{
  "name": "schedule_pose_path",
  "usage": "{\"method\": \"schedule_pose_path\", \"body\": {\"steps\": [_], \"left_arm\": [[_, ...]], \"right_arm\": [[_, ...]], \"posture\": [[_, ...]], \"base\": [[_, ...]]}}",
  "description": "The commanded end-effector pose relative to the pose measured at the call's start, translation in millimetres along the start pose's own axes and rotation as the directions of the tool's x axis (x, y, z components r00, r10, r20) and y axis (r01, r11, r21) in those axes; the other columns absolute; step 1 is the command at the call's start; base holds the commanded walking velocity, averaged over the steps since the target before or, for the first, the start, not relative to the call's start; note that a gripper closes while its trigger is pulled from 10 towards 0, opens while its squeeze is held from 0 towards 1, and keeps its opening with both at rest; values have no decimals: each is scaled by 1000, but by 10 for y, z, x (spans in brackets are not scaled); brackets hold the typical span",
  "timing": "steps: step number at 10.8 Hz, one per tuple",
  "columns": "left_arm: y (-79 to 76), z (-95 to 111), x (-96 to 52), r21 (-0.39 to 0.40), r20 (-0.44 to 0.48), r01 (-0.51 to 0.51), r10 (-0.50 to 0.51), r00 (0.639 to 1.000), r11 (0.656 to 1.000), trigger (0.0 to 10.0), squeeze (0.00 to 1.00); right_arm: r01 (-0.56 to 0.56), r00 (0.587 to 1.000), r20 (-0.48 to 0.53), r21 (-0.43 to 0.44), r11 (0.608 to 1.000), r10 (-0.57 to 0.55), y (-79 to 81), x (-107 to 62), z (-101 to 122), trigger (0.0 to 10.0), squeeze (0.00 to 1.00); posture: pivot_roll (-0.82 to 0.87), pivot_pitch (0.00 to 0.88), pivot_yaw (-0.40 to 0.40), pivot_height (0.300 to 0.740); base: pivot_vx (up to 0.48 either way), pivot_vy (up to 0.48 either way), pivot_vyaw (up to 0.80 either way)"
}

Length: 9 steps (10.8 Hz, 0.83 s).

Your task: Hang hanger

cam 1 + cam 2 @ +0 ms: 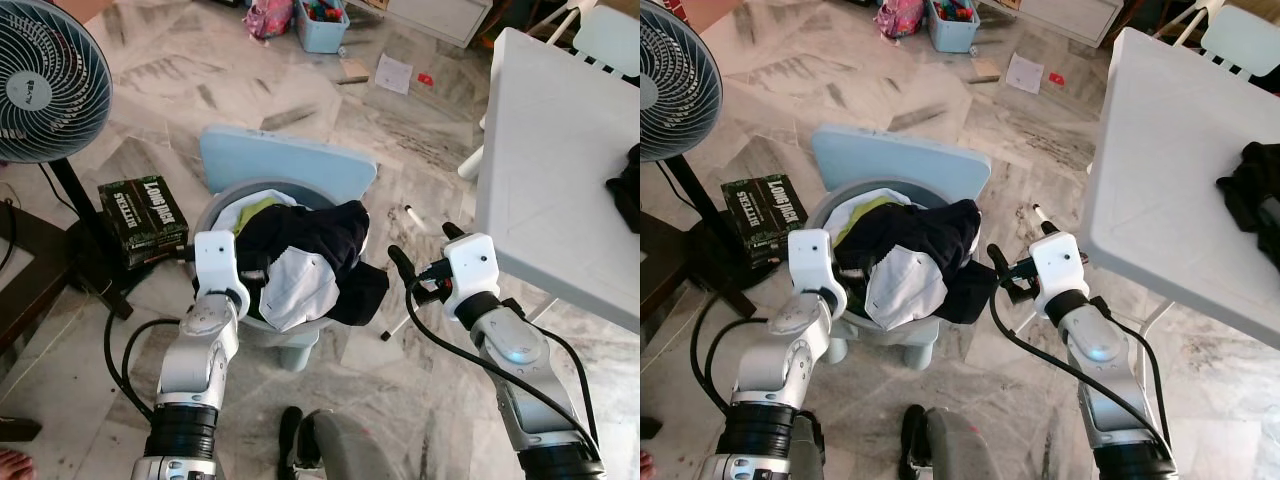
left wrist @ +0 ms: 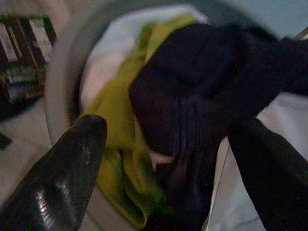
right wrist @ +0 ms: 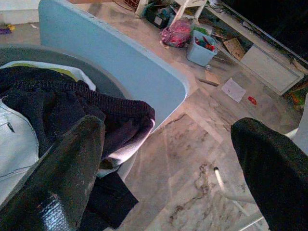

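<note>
**Q.** Where, then, is the hanger, and which way does its long axis run?

**A.** It cannot be made out; if it lies in the grey basket (image 1: 213,218), the heaped clothes cover it, so neither its place nor its direction can be told. A thin white rod with a black tip (image 1: 411,214) lies on the marble floor between the basket and the white table (image 1: 560,150); what it belongs to is unclear.

**Q.** What else is hidden or hard to read?

**A.** The left wrist view is dim and blurred; the left arm's white wrist block stands at the basket's left rim and hides the fingers in the head views; the table's right edge and the dark cloth (image 1: 628,192) on it are cut off.

**Q.** What surrounds the basket?

**A.** A dark garment (image 1: 312,235) is draped over its right rim above a white garment (image 1: 298,287); a yellow-green cloth (image 1: 256,210) lies toward its far side; a pale blue panel (image 1: 290,163) stands against the far rim; a fan (image 1: 45,78) and a dark printed box (image 1: 143,212) stand to the left.

**Q.** And the hands?

**A.** The left gripper (image 2: 163,159) is spread, one finger on either side of the dark garment, over the basket; contact cannot be told. The right gripper (image 1: 425,248) is spread too, gripping nothing, between the basket's right rim and the table's near edge.
</note>
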<state>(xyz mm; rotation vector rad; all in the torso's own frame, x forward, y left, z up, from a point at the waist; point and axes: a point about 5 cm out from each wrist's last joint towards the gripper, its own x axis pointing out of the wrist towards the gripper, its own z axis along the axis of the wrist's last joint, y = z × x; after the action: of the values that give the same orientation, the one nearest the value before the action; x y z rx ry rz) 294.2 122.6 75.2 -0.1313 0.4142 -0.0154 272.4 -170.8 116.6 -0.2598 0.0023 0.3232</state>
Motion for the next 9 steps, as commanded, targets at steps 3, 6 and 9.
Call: {"method": "schedule_pose_path", "body": {"steps": [3,6,9], "left_arm": [[6,-92,81,-30,-44,24,-26,999,999,2039,0],[-21,-15,146,-27,-23,33,-33,999,999,2980,0],[-69,-21,156,-21,-28,59,-60,998,998,5922,0]], "right_arm": [[9,1000,-21,-7,1000,-9,-42,-33,-53,10000,0],[7,1000,-21,-9,1000,-7,-43,-36,-55,10000,0],[6,1000,-22,-7,1000,-7,-30,-34,-60,10000,0]], "posture": [[-114,180,-216,740],[-117,178,-219,740],[-114,182,-216,740]], "base": [[0,0,0],[0,0,0],[0,0,0]]}}
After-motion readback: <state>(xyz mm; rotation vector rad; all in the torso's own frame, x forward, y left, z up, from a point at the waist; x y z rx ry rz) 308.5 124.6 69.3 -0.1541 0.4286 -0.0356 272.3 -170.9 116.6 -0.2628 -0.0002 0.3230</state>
